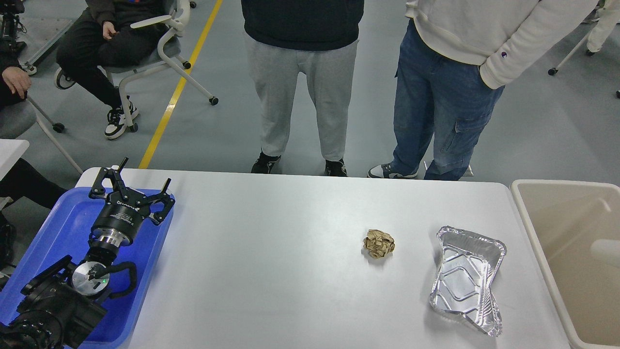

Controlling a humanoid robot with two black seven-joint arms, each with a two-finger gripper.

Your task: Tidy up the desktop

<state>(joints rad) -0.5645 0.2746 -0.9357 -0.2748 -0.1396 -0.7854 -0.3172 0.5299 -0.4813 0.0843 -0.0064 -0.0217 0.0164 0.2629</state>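
The desktop [271, 271] is a wide white-grey tabletop. A crumpled ball of brown paper [379, 243] lies on it right of centre. A dented aluminium foil tray [465, 278] lies to the right of the ball. My left gripper [143, 175] is open and empty, its fingers spread above the far end of the blue plastic tray [58, 228] at the desktop's left edge. It is far from the paper ball and the foil tray. My right gripper is out of view.
A beige rectangular bin [571, 261] stands beside the desktop's right edge, with a pale object [605, 249] at its right side. Two people [302, 87] stand close behind the far edge. Seated people and wheeled chairs [160, 53] are at the far left.
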